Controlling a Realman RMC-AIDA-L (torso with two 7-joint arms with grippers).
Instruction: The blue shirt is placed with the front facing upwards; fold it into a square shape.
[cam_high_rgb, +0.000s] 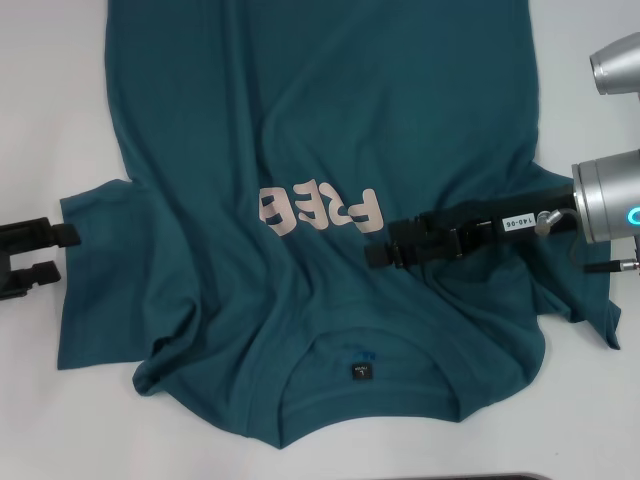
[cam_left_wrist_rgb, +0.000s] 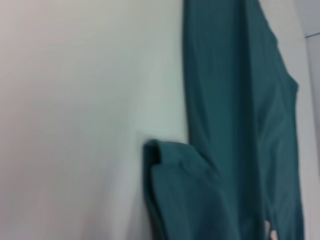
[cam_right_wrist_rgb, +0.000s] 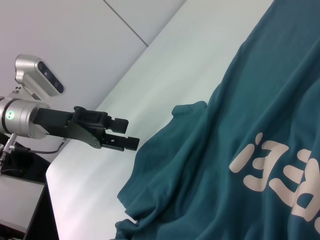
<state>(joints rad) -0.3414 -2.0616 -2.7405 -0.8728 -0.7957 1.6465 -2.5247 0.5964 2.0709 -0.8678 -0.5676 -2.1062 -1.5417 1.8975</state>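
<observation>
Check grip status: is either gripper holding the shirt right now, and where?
Neither holds it. The left gripper is open beside the left sleeve of the blue shirt, off the cloth. The right gripper is over the chest by the lettering, open, no fabric pinched.

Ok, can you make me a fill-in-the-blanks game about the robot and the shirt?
1. The blue shirt lies on a table coloured ____.
2. The right gripper hangs over the shirt beside the pale ____.
3. The left gripper sits next to the shirt's ____.
4. A small black tag sits inside the ____.

Missing words: white; letters; sleeve; collar
</observation>
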